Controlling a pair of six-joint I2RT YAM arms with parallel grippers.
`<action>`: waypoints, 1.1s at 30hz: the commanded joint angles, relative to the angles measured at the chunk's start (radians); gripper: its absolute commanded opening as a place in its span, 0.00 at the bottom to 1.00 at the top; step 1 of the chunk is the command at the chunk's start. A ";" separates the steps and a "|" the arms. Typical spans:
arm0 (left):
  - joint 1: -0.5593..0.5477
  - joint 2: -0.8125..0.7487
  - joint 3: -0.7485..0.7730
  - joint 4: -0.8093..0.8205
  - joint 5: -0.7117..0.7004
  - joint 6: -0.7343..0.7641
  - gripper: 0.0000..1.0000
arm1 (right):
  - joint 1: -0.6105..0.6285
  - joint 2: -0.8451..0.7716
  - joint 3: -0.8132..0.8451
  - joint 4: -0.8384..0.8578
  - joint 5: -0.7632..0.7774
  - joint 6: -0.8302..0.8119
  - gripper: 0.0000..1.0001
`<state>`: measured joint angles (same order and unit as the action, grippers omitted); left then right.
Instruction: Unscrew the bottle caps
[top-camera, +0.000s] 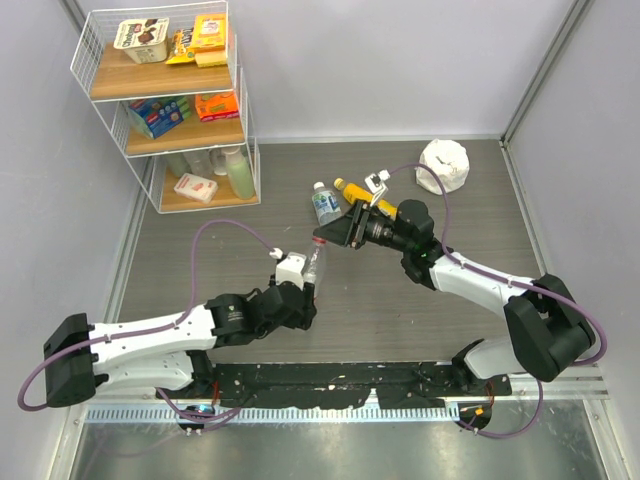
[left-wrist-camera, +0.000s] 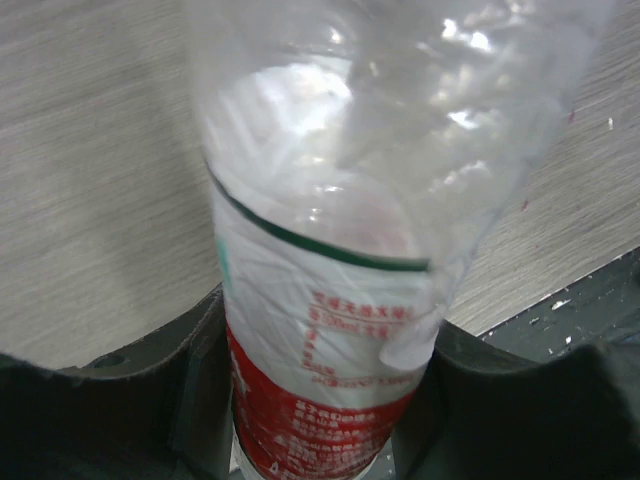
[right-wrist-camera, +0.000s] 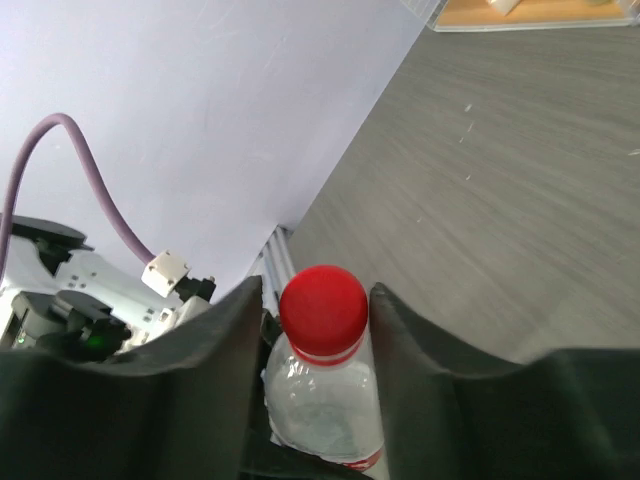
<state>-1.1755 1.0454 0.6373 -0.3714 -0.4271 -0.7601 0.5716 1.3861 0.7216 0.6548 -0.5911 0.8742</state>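
A clear bottle with a red label (left-wrist-camera: 320, 300) hangs tilted above the table, and my left gripper (left-wrist-camera: 325, 395) is shut on its lower body. Its red cap (right-wrist-camera: 322, 300) is on the neck, and my right gripper (right-wrist-camera: 320, 318) is opening around that cap, a finger on each side. In the top view the held bottle (top-camera: 313, 265) runs from the left gripper (top-camera: 303, 290) up to the right gripper (top-camera: 332, 236). Behind them, a bottle with a blue-white label (top-camera: 326, 206) and white cap (top-camera: 319, 186) and a yellow bottle (top-camera: 368, 200) with yellow cap (top-camera: 339, 183) lie on the table.
A white wire shelf (top-camera: 165, 100) with boxes and bottles stands at the back left. A crumpled white thing (top-camera: 445, 165) lies at the back right. A black rail (top-camera: 330, 385) runs along the near edge. Grey walls close in both sides.
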 joint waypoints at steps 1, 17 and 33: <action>0.010 0.010 -0.030 -0.092 -0.028 -0.054 0.00 | -0.029 -0.032 0.056 0.094 0.062 0.026 0.60; 0.011 -0.007 -0.014 -0.136 -0.071 -0.053 0.00 | 0.022 -0.087 0.163 -0.314 0.246 -0.181 0.84; 0.011 -0.050 -0.001 -0.116 -0.055 -0.024 0.00 | 0.142 -0.039 0.173 -0.380 0.157 -0.195 0.84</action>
<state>-1.1690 1.0283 0.6033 -0.5137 -0.4629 -0.8021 0.6842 1.3361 0.8616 0.2718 -0.4103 0.6979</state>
